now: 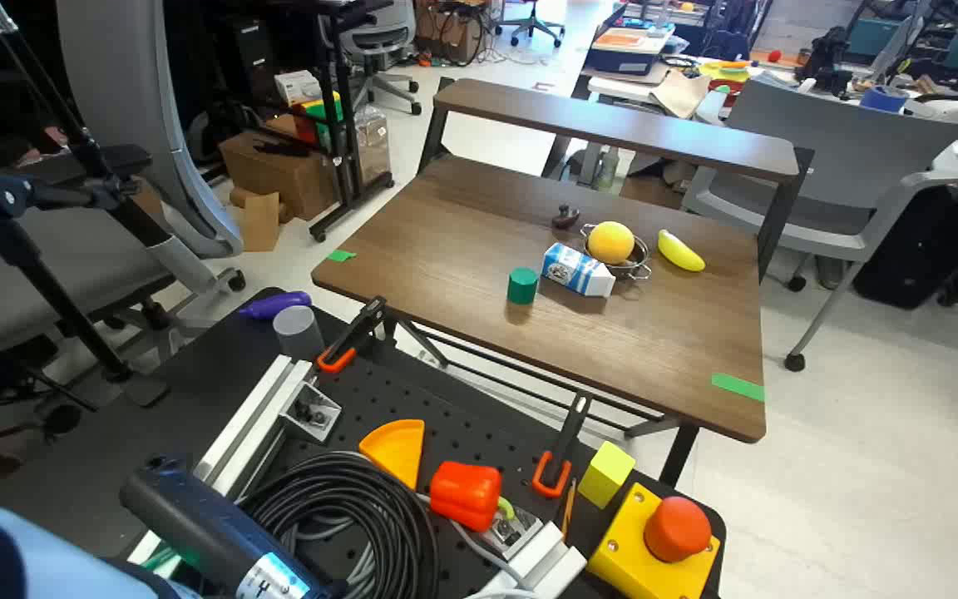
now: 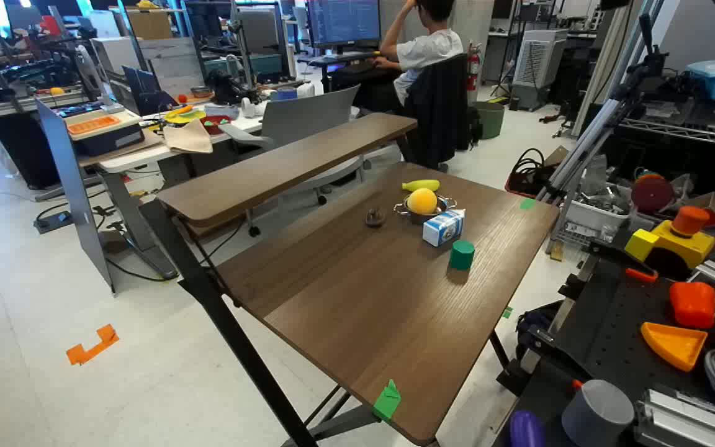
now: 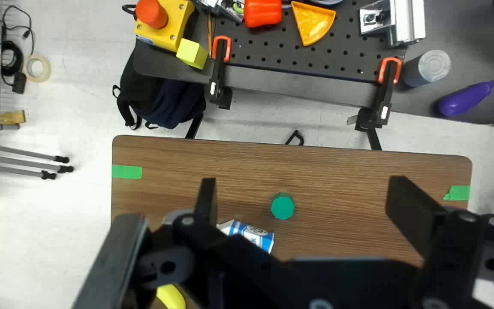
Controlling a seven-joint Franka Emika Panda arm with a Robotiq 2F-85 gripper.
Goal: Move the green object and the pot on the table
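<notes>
The green object, a small dark-green cylinder [image 1: 522, 286], stands upright on the brown wooden table [image 1: 446, 237]. It also shows in an exterior view [image 2: 462, 255] and in the wrist view [image 3: 282, 207]. The pot, a small silver metal pot [image 1: 635, 264] with two handles, stands farther back and holds a yellow-orange ball [image 1: 610, 242]. Pot [image 2: 421, 218] and ball [image 2: 422, 201] show in both exterior views; they are hidden in the wrist view. My gripper [image 3: 302, 184] is open and empty, well above the table, the green cylinder showing between its fingers. Neither exterior view shows the gripper.
A blue-and-white carton [image 1: 577, 269] lies between the cylinder and pot. A yellow banana [image 1: 680, 251] lies beside the pot. A small dark-brown item [image 1: 565, 218] is behind. A raised shelf [image 1: 612, 125] spans the table's far edge. A black perforated bench [image 3: 290, 56] with clamps stands opposite.
</notes>
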